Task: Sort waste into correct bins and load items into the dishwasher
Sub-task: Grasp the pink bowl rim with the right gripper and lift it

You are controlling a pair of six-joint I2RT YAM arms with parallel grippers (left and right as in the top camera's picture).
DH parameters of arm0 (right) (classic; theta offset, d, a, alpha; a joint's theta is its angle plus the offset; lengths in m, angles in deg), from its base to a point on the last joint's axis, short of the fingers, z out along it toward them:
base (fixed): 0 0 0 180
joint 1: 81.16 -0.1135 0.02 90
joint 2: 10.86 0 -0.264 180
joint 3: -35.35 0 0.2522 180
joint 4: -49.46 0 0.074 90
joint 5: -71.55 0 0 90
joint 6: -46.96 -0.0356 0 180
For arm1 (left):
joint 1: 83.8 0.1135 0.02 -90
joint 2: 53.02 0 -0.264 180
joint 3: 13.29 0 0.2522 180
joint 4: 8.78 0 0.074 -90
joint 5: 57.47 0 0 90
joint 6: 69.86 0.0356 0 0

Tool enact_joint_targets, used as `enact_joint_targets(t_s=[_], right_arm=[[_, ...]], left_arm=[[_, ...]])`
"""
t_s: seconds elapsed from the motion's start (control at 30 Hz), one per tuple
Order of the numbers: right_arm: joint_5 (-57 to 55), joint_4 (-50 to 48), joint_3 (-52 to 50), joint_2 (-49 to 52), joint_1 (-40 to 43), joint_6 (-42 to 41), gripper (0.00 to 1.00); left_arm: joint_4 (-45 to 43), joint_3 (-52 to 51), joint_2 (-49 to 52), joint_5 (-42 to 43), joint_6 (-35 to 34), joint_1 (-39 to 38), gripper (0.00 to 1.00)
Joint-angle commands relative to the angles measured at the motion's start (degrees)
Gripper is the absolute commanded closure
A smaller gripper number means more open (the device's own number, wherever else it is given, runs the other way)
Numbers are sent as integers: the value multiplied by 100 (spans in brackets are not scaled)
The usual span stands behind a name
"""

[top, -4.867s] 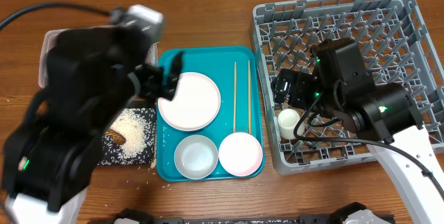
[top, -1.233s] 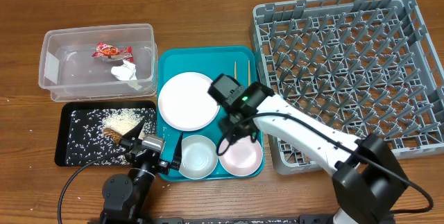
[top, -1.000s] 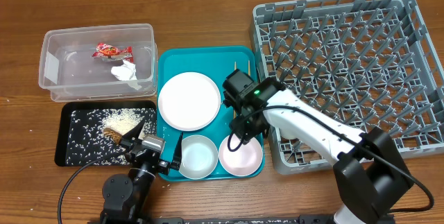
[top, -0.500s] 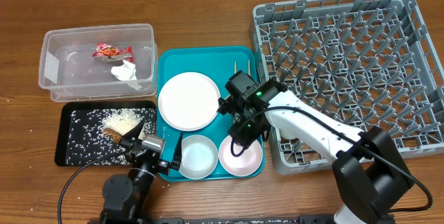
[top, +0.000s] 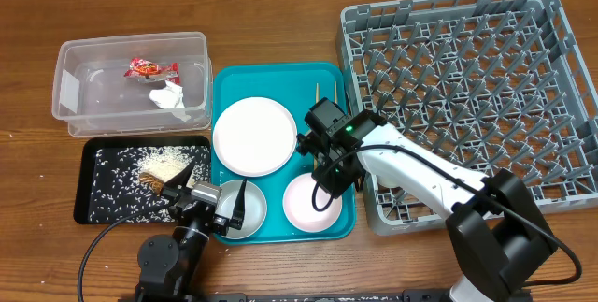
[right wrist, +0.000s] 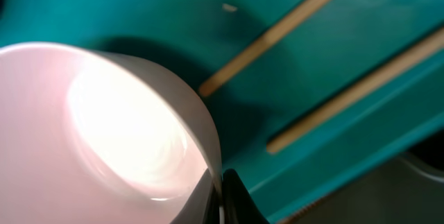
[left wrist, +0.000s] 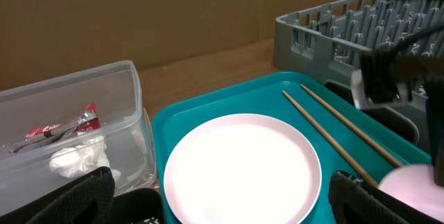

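Right pincer point(top: 327, 182) looks clenched on rim of pinkish-white bowl point(top: 308, 207). Bowl sits lower middle of overhead frame, on teal tray point(top: 280, 70). One finger point(right wrist: 232, 200) lies against its outer wall. Left pincer point(left wrist: 229, 195) released, spread wide. Bowl likely light, rigid, glossy, chippable. You want deep rim bite, level lift, slow carry to dish rack point(top: 551, 78) at right.

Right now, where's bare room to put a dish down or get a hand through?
Rack: grid almost all bare beyond the right arm. Table: bare strip behind tub and teal tray. Crowded: teal tray, with plate, chopsticks, grey bowl, pink bowl and right gripper.
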State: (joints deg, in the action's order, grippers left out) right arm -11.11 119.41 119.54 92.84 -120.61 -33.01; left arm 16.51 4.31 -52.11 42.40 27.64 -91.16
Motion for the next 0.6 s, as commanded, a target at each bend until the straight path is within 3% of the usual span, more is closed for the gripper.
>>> enact_joint_targets(t_s=[0.0, 0.17, 0.3, 0.43, 0.57], right_arm=[[-796, 103, 529, -17, -7, -446, 96], [-1932, 730, 1410, -20, -7, -1440, 96], [-3357, 1429, 2225, -79, -7, -3067, 96], [-5066, 2339, 2835, -348, 4, -5276, 96], [-5956, 2726, 2841, -525, 214, -6328, 96]], left_arm=[[-24, -35, -42, 24, 20, 20, 0], [-22, -35, -42, 24, 20, 20, 0], [-24, -35, -42, 24, 20, 20, 0], [-22, -35, -39, 24, 20, 20, 0], [-24, -35, -35, 24, 20, 20, 0]])
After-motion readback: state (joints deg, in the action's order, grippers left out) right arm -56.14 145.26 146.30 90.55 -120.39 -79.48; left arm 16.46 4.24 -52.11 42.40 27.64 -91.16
